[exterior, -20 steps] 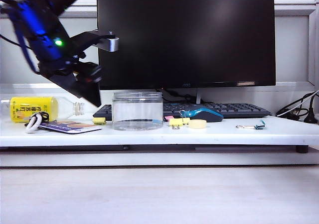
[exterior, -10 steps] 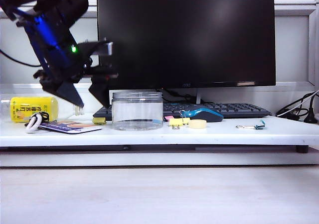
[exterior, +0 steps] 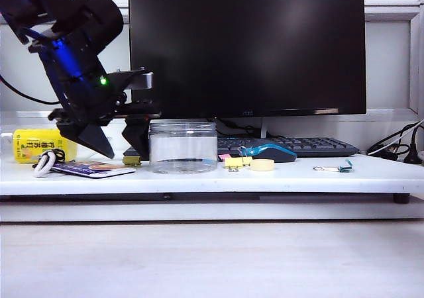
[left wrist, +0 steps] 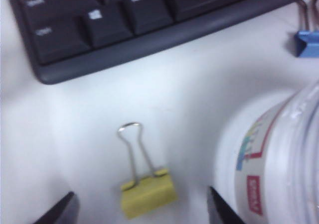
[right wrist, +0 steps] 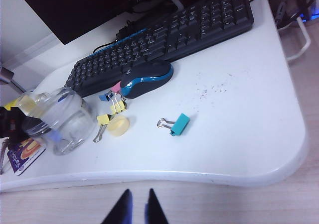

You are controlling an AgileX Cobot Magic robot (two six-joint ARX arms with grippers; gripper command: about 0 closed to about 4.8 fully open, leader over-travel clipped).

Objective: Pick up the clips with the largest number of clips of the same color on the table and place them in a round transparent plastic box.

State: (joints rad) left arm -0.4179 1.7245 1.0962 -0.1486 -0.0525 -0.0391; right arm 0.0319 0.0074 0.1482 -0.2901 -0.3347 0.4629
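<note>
the left gripper point(left wrist: 142, 211) hangs with jaws wide apart over a pale-yellow clip point(left wrist: 148, 196) lying on the table point(exterior: 298, 175), just beside the round transparent plastic box point(exterior: 182, 147). the right gripper point(right wrist: 136, 209), seemingly nearly together, holds nothing

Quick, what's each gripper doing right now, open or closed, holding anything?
Left gripper: open, holding nothing, straddling a pale-yellow clip beside the round box.
Right gripper: nearly shut, holding nothing, away from the table.
</note>
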